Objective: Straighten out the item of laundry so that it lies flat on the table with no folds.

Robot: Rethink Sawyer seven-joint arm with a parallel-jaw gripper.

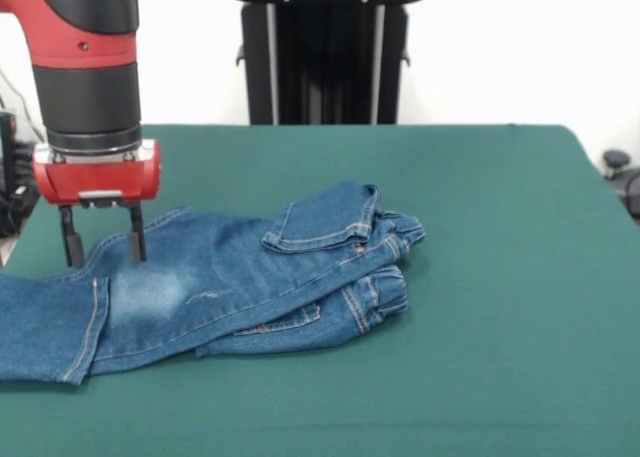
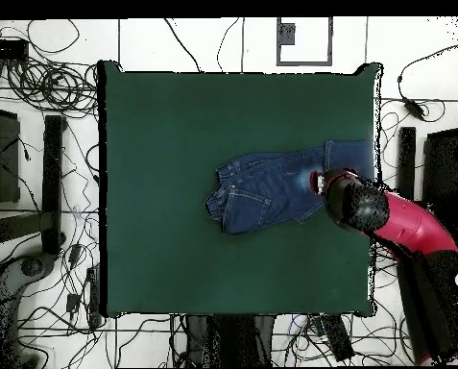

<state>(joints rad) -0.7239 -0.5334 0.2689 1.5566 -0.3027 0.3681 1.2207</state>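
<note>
The item of laundry, a pair of small blue denim jeans point(image 1: 230, 282) point(image 2: 266, 187), lies on the green table point(image 1: 480, 227) point(image 2: 175, 144), toward the left in the front view. Its waist end is folded over on itself at the right, with a flap turned up. The legs run left to the table's edge, one with a pale faded patch. My gripper point(image 1: 103, 245) point(image 2: 319, 183) stands open over the upper leg, its two black fingertips point(image 1: 137, 247) several centimetres above the denim. Nothing is held between them.
A black pedestal point(image 1: 325, 52) rises behind the table's far edge. Cables point(image 2: 50, 86) and black stands point(image 2: 52, 183) lie on the floor around the table in the overhead view. My red arm point(image 2: 415, 231) reaches in from one side of the table.
</note>
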